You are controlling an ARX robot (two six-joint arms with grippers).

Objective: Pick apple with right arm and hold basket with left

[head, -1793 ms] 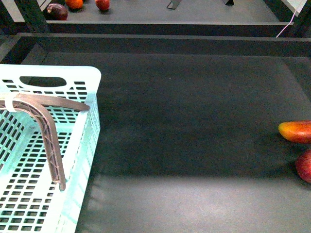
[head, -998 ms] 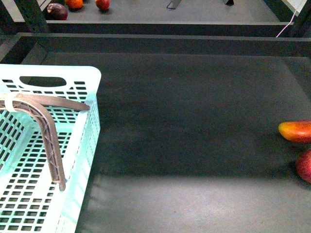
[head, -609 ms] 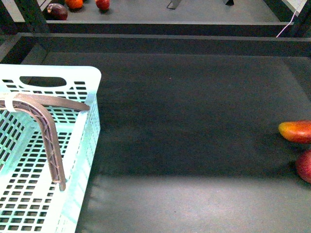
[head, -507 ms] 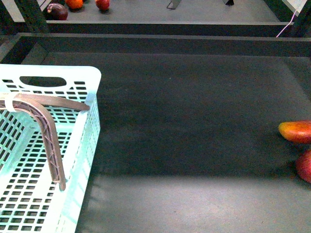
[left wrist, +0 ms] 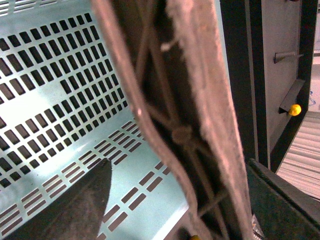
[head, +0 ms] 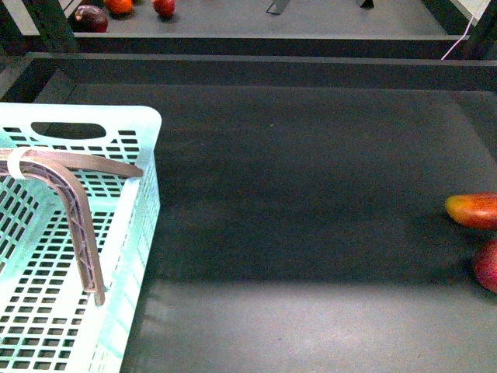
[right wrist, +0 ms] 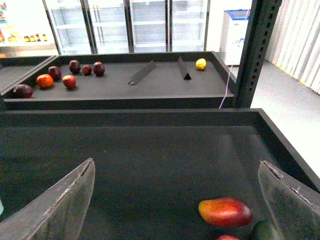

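Before me lies a broad dark grey matte surface (head: 311, 194) with a low raised black rim (head: 272, 70); a paler band of light (head: 311, 326) falls across its near part. Beyond it sits a second black-rimmed tray surface (right wrist: 150, 75). Behind that stands a row of bright glass-door refrigerators (right wrist: 150, 25), with a white chest freezer with a blue lid (right wrist: 235, 30) beside them. A dark perforated steel post (right wrist: 252, 50) rises to my right, with pale vertical blinds (right wrist: 300, 35) and smooth grey floor (right wrist: 290, 100) past it.

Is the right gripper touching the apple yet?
Apart. In the right wrist view the right gripper stands open over the dark mat, and the apple is only a sliver at the picture's edge, clear of the gripper.
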